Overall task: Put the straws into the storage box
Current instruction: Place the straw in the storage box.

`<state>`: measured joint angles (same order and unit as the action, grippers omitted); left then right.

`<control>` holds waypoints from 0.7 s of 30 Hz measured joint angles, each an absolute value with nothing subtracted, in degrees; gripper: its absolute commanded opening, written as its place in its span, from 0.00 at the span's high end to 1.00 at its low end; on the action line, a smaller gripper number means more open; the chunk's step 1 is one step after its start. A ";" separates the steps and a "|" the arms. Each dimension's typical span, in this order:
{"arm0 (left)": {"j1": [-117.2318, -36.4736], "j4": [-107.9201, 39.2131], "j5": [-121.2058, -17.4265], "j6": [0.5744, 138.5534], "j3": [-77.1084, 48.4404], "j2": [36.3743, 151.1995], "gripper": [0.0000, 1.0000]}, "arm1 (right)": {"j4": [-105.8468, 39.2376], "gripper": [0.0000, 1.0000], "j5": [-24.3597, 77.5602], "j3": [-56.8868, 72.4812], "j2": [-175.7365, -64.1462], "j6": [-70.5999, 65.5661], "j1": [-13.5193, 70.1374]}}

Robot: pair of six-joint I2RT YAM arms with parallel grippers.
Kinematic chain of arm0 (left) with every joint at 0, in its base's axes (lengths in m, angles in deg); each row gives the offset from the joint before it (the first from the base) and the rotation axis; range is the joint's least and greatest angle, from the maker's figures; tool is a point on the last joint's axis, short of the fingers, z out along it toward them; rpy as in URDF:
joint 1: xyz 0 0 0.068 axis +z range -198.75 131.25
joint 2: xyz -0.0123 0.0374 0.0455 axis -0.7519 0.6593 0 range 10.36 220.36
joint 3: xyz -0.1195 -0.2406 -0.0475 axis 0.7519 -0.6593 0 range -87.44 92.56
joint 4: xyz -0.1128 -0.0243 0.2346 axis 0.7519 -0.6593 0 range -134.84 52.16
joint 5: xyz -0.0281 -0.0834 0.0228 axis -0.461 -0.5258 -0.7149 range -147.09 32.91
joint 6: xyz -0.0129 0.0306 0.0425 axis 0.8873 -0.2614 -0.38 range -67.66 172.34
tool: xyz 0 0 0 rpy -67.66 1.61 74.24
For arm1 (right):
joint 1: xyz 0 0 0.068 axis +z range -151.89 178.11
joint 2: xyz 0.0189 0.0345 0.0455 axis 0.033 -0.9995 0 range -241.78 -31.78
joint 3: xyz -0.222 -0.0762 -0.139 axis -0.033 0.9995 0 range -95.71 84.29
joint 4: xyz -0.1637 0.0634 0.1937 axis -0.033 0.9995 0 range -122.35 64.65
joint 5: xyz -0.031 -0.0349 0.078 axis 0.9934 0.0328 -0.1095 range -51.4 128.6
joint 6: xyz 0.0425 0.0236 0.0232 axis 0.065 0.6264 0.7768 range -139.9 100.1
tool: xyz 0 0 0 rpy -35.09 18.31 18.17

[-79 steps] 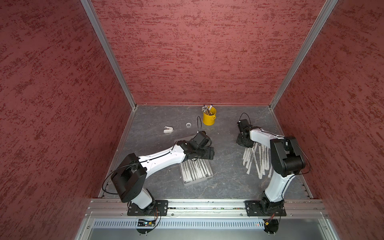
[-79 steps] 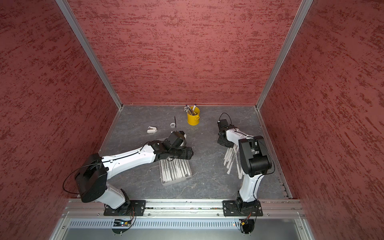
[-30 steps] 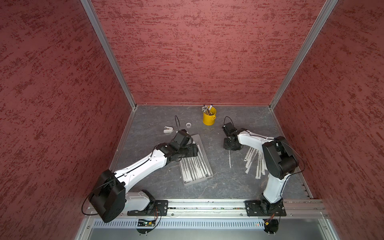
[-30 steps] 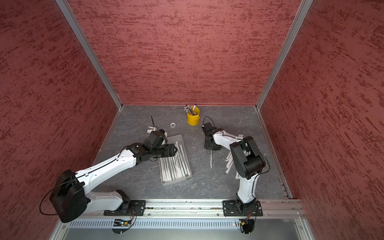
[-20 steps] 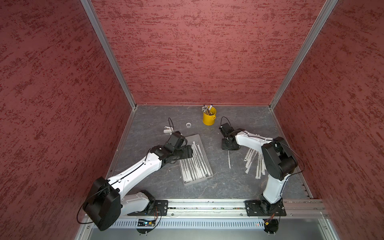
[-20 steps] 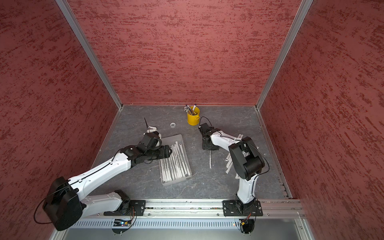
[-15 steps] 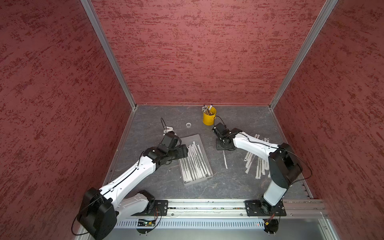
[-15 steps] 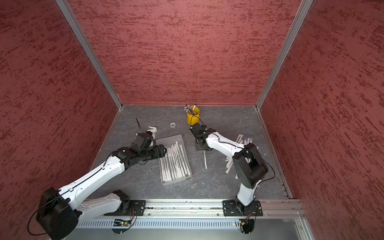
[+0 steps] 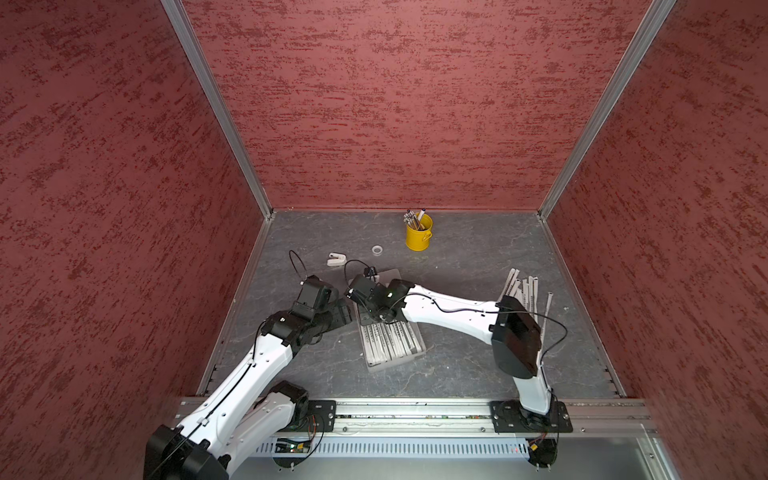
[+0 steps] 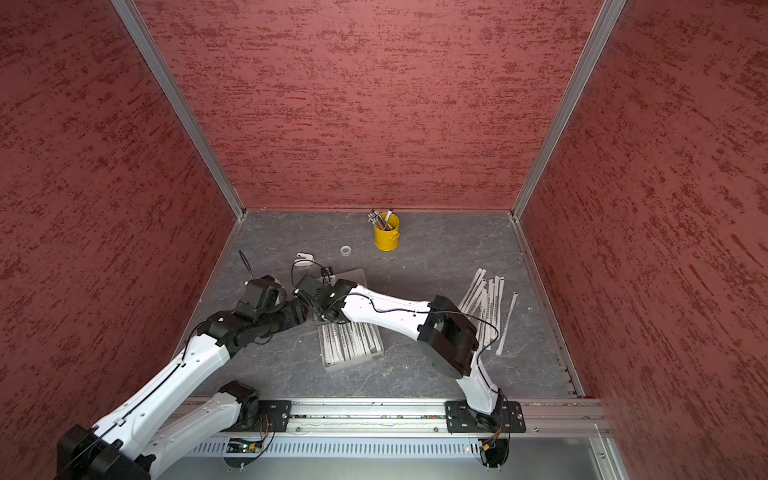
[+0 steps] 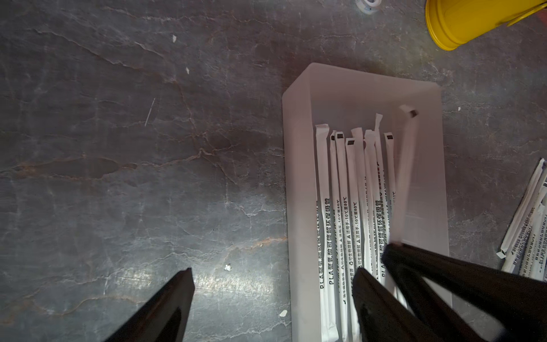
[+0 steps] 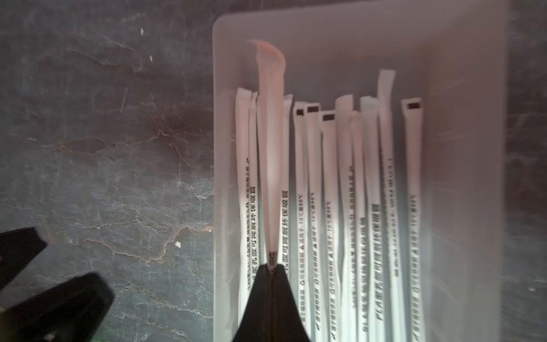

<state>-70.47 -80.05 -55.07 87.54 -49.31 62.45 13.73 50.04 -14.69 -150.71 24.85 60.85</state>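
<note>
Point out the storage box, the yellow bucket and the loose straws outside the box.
storage box [image 11: 297, 177], left wrist view, side wall.
yellow bucket [image 9: 419, 240], in a top view, outer side.
loose straws [image 10: 494, 293], in a top view, middle of the pile.

Your left arm [image 9: 266, 357] and right arm [image 9: 449, 311] wear white shells between bulky black joint housings, thin black cables [image 9: 566, 332] looping off each wrist. Screwed black plates [image 9: 503, 415] bolt both to the rail [image 9: 415, 409]; farthest from it, left gripper [image 11: 274, 270] and right gripper [image 12: 271, 268] carry tapered black fingers [image 11: 165, 302].
</note>
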 measured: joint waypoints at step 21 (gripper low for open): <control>-69.75 -80.31 -55.68 88.22 -49.29 63.18 0.14 | 14.50 0.80 46.06 -19.89 -159.30 28.78 61.26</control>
